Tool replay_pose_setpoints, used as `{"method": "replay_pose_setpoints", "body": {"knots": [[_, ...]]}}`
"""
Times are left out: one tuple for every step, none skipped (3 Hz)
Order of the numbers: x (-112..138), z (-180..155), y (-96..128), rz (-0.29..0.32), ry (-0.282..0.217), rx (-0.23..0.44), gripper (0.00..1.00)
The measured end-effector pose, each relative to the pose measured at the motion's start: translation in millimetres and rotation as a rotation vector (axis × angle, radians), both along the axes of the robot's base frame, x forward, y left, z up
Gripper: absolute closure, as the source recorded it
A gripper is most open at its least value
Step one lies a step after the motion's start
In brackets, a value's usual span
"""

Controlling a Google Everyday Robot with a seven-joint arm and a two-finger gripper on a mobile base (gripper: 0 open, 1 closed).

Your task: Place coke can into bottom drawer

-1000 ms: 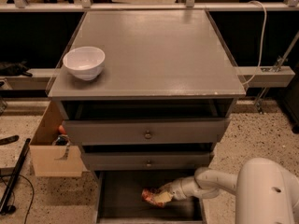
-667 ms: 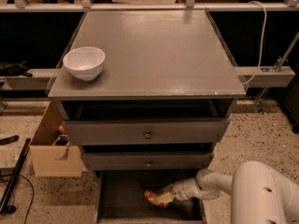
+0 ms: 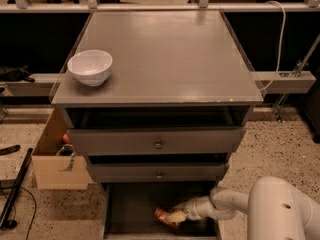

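- hand (image 3: 180,215) low inside bottom drawer (image 3: 131,208), below front edge of worktop (image 3: 165,49), right of mid; touching coke can (image 3: 165,217).
- hand state: can't tell if clamped on can or let go.
- coke can tilted, approx drawer centre; resting on floor or not, can't tell.
- step in hand, prob: set down & release. To do it well: get can flat on drawer floor first, then let go, then back arm straight out toward front, staying below knobbed drawer (image 3: 159,173) above.
- white bowl (image 3: 90,67) at front-left corner of worktop, irrelevant.

The tool (image 3: 177,217) sits inside the bottom drawer (image 3: 131,209) beneath two overhanging upper drawers (image 3: 156,143).
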State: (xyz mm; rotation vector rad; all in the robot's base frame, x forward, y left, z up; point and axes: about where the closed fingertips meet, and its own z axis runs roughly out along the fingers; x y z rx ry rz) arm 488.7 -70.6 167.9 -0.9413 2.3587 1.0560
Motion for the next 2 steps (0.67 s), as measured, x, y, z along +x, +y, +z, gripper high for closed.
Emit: {"method": "replay_pose_setpoints", "body": {"knots": [[0.0,0.0,0.0,0.000,0.000,0.000,0.61],[0.0,0.0,0.1,0.000,0.000,0.000,0.37]]}}
